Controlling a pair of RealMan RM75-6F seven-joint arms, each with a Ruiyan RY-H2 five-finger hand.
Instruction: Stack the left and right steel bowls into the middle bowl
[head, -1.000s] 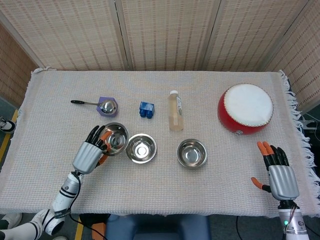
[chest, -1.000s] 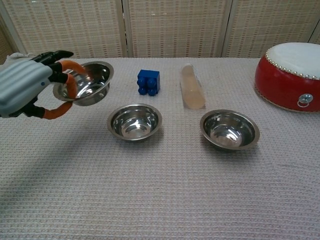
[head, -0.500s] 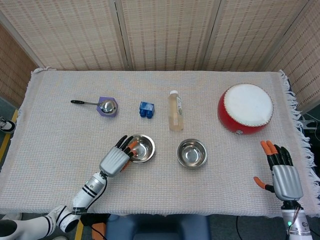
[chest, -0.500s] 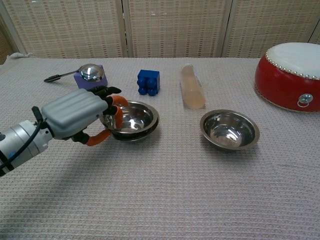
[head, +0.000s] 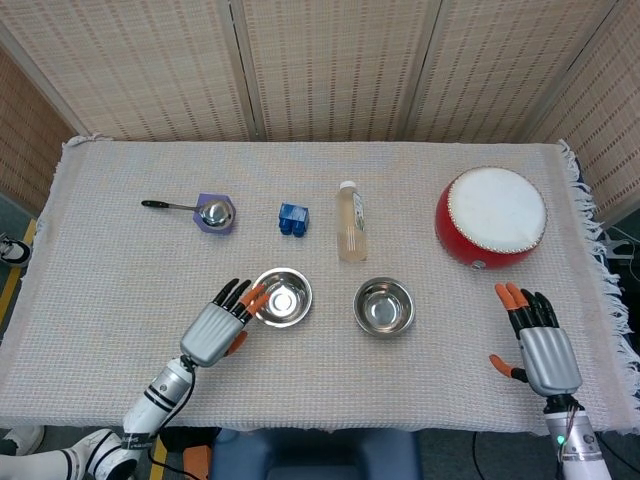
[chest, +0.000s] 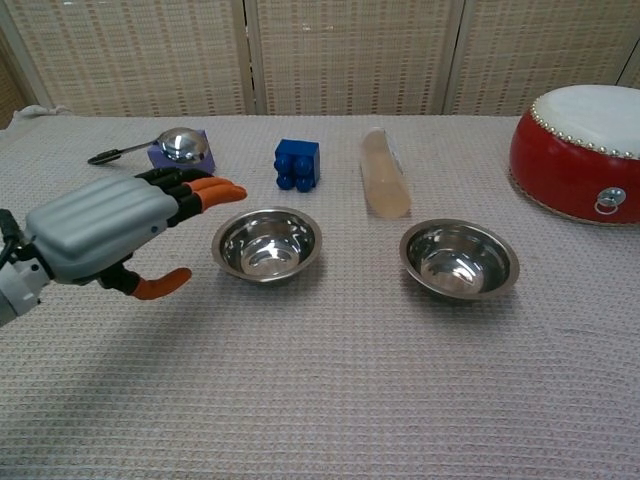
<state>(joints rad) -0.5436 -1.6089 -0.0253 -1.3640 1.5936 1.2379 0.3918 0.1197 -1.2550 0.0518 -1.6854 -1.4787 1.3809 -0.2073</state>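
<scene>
Our left hand (chest: 100, 228) is released, fingers spread, just left of the middle bowl (chest: 267, 243); the right bowl (chest: 459, 259) lies nearer our right hand (head: 545, 345), also released.

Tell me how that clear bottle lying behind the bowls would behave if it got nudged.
The bottle lies on its side, so it would probably roll sideways if nudged. The woven cloth may slow it. It looks like light plastic, likely easy to shift.

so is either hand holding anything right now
No. The left hand is open beside the stacked bowls, fingers spread; the right hand is open above the table.
</scene>
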